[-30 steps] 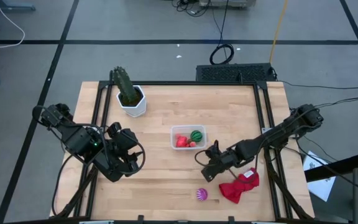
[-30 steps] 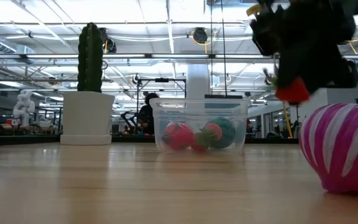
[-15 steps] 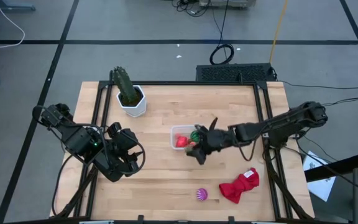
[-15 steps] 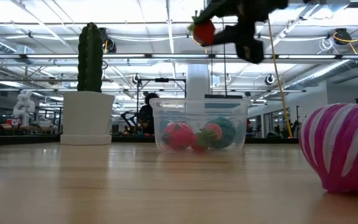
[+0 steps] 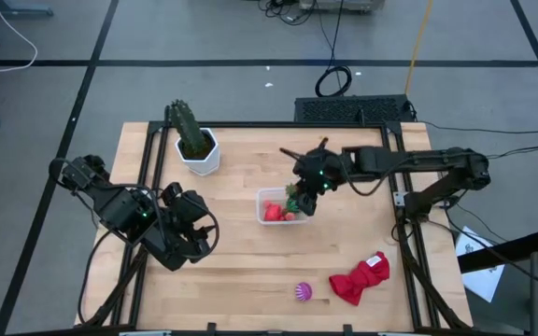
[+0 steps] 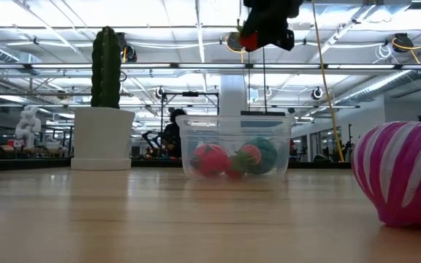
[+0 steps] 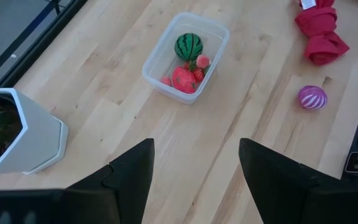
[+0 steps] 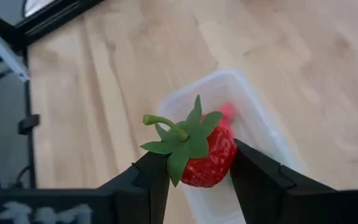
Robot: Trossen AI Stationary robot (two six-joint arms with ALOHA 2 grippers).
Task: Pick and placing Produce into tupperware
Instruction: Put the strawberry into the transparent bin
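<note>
Strawberry (image 8: 207, 158) pinched in right gripper (image 5: 299, 201), now over the tub (image 5: 282, 205); a second ago it was near the red cloth (image 5: 361, 277). Low view: berry high above tub, drop next. Left wrist: left gripper (image 7: 194, 174) half open, empty, parked. Striped piece (image 5: 304, 292) remains on table (image 5: 241, 271).

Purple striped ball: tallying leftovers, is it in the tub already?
No, the purple striped ball lies on the table beside the red cloth, outside the tub.

Two dark jointed arms (image 5: 409, 168), cabled
</note>
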